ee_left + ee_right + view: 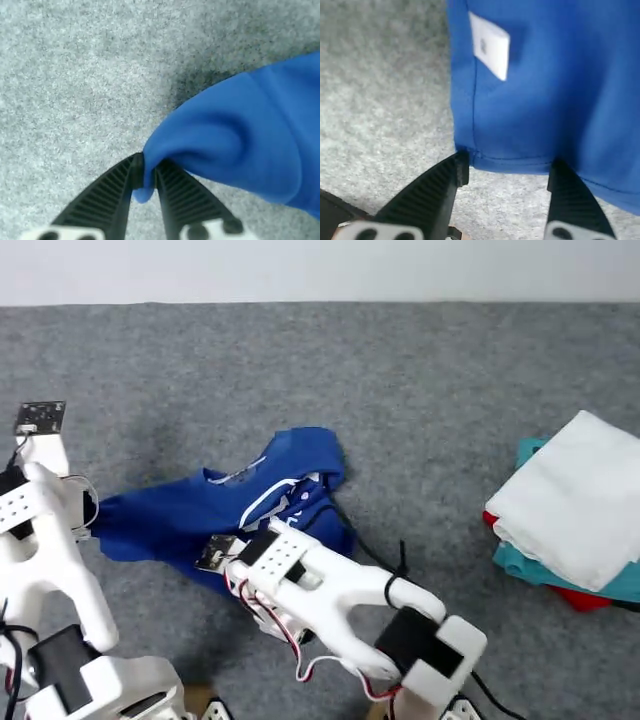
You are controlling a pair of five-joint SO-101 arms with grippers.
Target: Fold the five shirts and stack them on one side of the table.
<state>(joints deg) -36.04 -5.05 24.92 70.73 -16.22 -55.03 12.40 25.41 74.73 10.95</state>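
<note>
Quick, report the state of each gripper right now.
Left gripper: shut on a bunched edge of the crumpled blue fabric shirt.
Right gripper: open, one finger at either side of that shirt's hem, gripping nothing.

Grey felt covers the whole surface — a pale wall borders its far edge.

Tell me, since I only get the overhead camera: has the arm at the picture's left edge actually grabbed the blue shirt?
Observer: Yes. Its wrist camera shows the left pincer shut on a bunched edge of the blue shirt.
Visitor: And the other arm?
Observer: The right pincer is open. It straddles the shirt's hem and has not yet closed.
Visitor: Anything else I can't make out?
Observer: A white label sits on the fabric near that hem.
</note>
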